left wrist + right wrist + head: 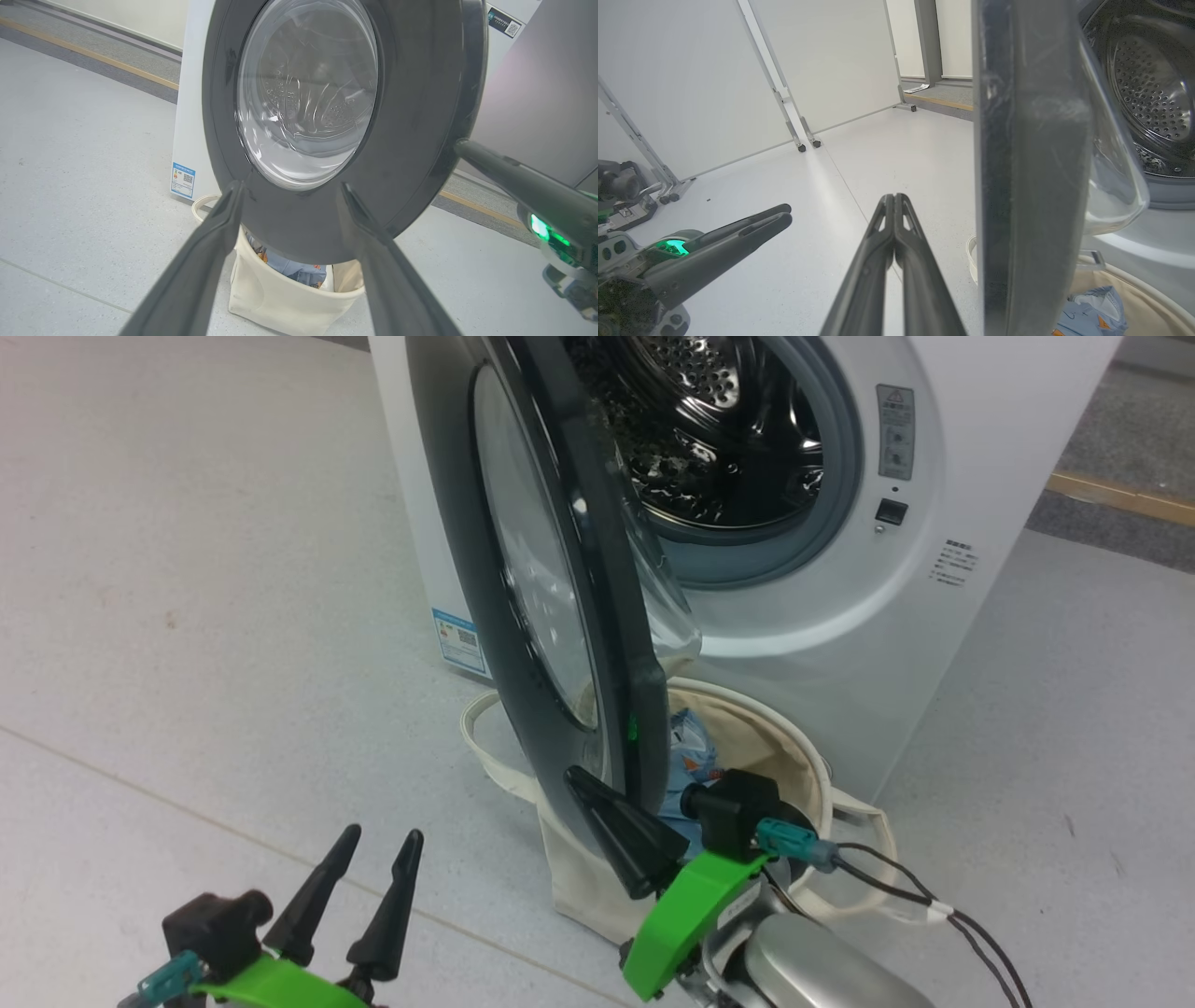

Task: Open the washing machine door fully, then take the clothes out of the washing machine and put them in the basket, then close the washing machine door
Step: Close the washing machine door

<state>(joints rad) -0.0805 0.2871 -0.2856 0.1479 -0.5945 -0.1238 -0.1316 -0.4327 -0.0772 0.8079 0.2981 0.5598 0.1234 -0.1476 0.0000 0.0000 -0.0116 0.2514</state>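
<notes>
Pale grey floor [187, 569] lies under the left gripper [382, 833], wide open and empty. The washing machine door [532, 569] stands half open. The right gripper [579, 782], pinched shut on nothing, sits at its outer rim, likely to push it closed, since the clothes [691, 751] lie in the basket [803, 747].

The pale grey speckled floor [187, 616] carries the white washing machine [971, 457] at the upper right of the frame. The cream basket [574, 882] stands touching its front, lower centre.

Door [541, 579] stands ajar; blue clothes [688, 749] lie in basket [766, 737].
</notes>
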